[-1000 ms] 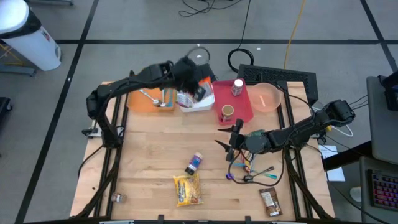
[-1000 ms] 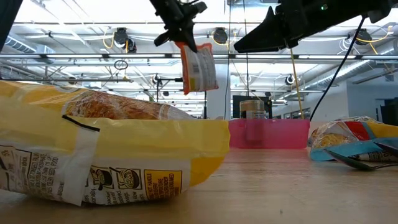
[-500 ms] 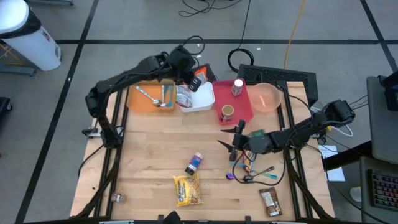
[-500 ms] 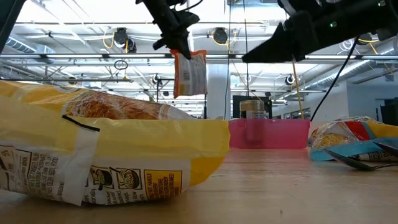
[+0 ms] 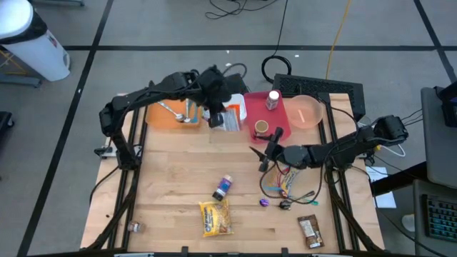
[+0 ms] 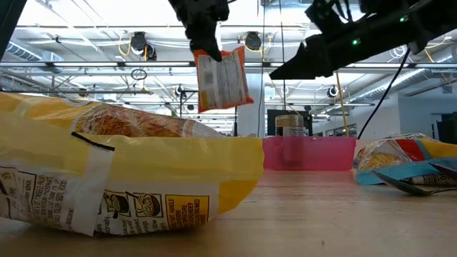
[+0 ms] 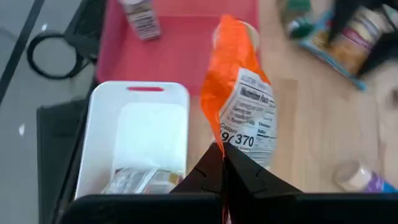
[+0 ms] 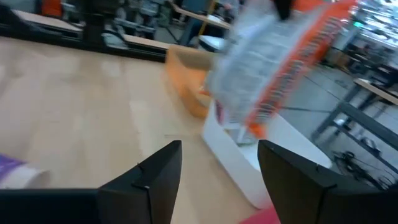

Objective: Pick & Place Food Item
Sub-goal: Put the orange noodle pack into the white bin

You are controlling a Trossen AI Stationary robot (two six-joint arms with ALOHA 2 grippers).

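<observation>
My left gripper (image 5: pixel 213 116) is shut on an orange and white snack bag (image 5: pixel 230 118), high over the near edge of the white bin (image 7: pixel 138 127) at the table's far middle. The bag also shows in the low view (image 6: pixel 222 78) and the left wrist view (image 7: pixel 241 112). Another packet (image 7: pixel 140 181) lies in the bin. My right gripper (image 5: pixel 263 153) is open and empty, in the air near the red tray's (image 5: pixel 282 121) near edge; its fingers (image 8: pixel 157 171) point toward the bag and the bin. My left gripper pinches the bag by an end edge (image 7: pixel 219 148) between its two shut fingers, coming from above. In the low view the fingers sit at the bag's upper corner (image 6: pixel 202 56). The bag hangs below them, tilted, clear of the bin and the table.
An orange tray with a spoon (image 5: pixel 171 114) stands left of the bin. The red tray holds a bottle (image 5: pixel 273 98) and a cup (image 5: pixel 262 128); a pink bowl (image 5: pixel 307 111) is beside it. A yellow bag (image 5: pixel 215 218), a small bottle (image 5: pixel 223 187), colourful packets (image 5: pixel 286 182) and a brown bar (image 5: pixel 310 232) lie nearer.
My left gripper has swung with the bag toward the far edge and then back toward the near edge, and the hanging bag has turned about. My right gripper has gone a little toward the far edge, toward the red tray.
</observation>
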